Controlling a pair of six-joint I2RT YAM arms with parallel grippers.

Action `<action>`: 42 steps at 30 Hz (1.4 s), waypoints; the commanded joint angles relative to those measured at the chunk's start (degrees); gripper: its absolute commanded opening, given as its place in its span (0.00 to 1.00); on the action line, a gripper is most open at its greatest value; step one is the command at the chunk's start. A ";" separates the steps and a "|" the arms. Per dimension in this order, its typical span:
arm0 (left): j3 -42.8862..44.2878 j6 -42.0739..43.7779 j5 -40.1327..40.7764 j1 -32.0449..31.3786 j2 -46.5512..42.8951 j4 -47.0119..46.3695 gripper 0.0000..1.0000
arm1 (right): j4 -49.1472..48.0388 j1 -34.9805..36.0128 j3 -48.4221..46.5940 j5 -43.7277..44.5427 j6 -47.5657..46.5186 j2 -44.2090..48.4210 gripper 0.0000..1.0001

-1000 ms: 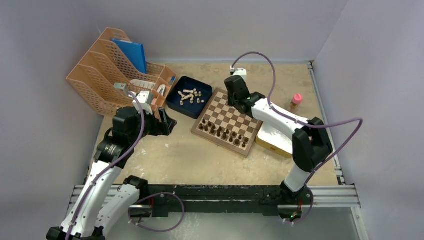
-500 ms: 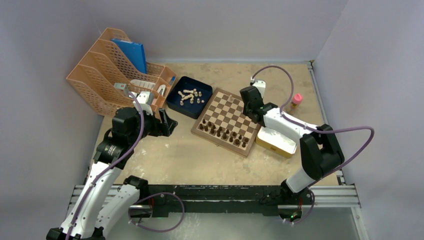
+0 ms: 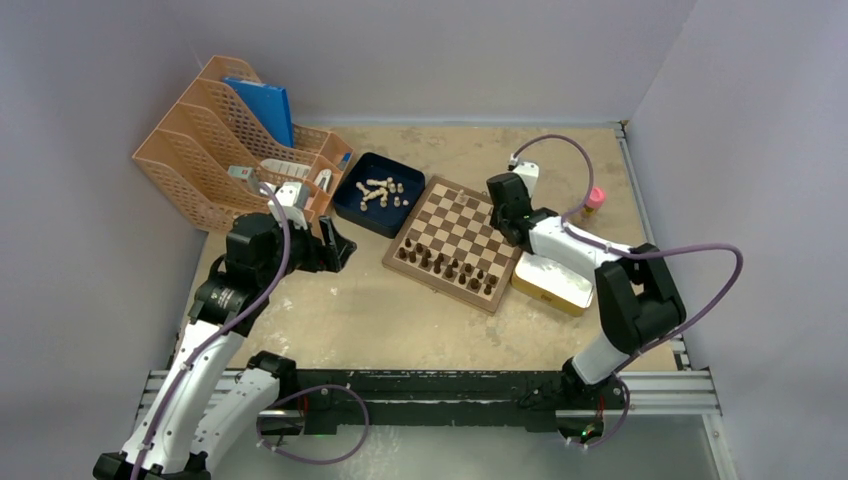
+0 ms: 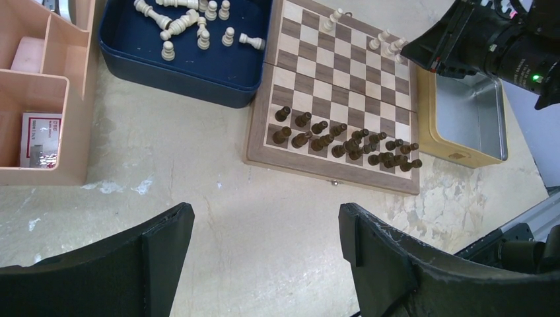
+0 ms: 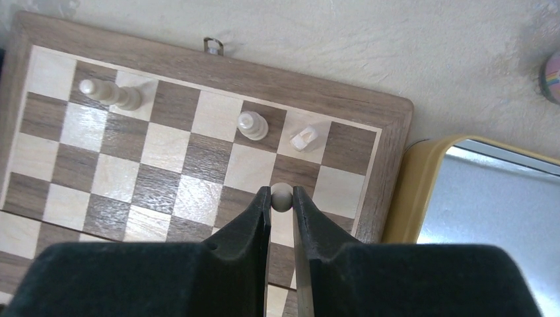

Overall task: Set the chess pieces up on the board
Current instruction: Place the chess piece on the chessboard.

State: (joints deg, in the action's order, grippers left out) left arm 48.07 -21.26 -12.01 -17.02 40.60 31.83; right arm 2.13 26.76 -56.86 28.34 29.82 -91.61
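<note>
Right gripper [image 5: 280,198] clamped on pawn [image 5: 281,195] over board [image 5: 391,152]; left gripper [image 4: 264,254] fingers apart. Risk: tilted release, pawn topples toward nearby rook [image 5: 304,139].

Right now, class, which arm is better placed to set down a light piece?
Right: the right gripper holds a light piece over the board; the left gripper hangs open, off it.

One board [image 5: 300,92], many chess pieces [image 5: 252,124] at it, one tray [image 4: 198,74], one tin [image 4: 469,112].
</note>
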 commanded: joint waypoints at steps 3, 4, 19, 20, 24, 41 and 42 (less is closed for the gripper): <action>0.27 1.22 -0.22 -0.30 -0.77 -2.64 0.81 | -1.87 -0.48 0.85 0.18 1.04 -2.36 0.18; 0.23 1.22 -0.19 -0.30 -0.71 -2.58 0.81 | -1.87 -0.46 0.92 0.20 1.10 -2.53 0.18; 0.36 1.13 -0.04 -0.30 -0.16 -2.65 0.81 | -3.83 -1.01 0.79 2.00 0.38 -5.65 0.18; 0.35 1.06 -0.03 -0.30 -0.10 -2.61 0.81 | -3.87 -1.12 0.79 2.03 0.45 -5.75 0.18; 0.31 1.04 0.11 -0.30 -0.19 -2.55 0.81 | -3.83 -1.14 0.79 1.98 0.39 -5.92 0.19; 0.31 0.69 0.06 -0.30 -0.23 -2.65 0.81 | -0.31 -1.16 -1.38 2.87 0.20 -5.27 0.26; 0.32 0.69 0.06 -0.30 -0.27 -2.64 0.81 | -0.31 -1.14 -1.37 2.84 0.19 -5.17 0.26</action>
State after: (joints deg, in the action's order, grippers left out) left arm 48.07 -21.26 -11.94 -17.02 40.56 31.81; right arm 0.36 25.85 -56.14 29.23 29.93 -97.19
